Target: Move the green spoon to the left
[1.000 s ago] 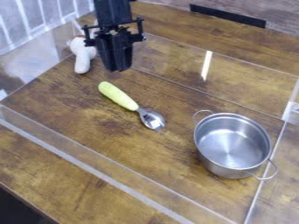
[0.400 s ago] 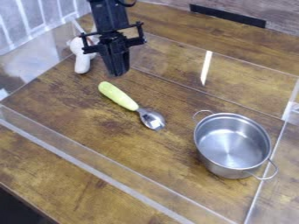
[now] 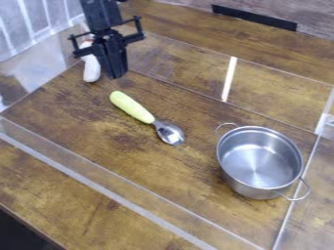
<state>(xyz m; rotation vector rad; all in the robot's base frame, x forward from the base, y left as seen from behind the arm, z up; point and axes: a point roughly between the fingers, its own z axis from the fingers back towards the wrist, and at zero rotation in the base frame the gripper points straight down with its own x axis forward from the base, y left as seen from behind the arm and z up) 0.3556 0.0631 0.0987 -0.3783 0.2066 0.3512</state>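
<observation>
We are looking down at a brown wooden tabletop, where the green spoon (image 3: 132, 107) lies flat near the middle. Its thick yellow-green handle points toward the upper left of the view, and its small silver bowl (image 3: 170, 133) points toward the lower right. At the top left we see the black gripper (image 3: 115, 72), reaching down from above, its lower end near the handle end of the spoon but apart from it in our view. Its jaws are together, and we see nothing clamped between them. Partly behind the gripper, we make out a white rounded plastic object (image 3: 90, 62), which we cannot identify more closely. To the right of the spoon, and apart from it, we have a steel pot (image 3: 259, 162), upright and open, with a wire loop handle at its upper left and another at its lower right. Beyond the spoon, toward the top of our view, a short white strip (image 3: 229, 78) marks the tabletop (image 3: 78, 190).
</observation>
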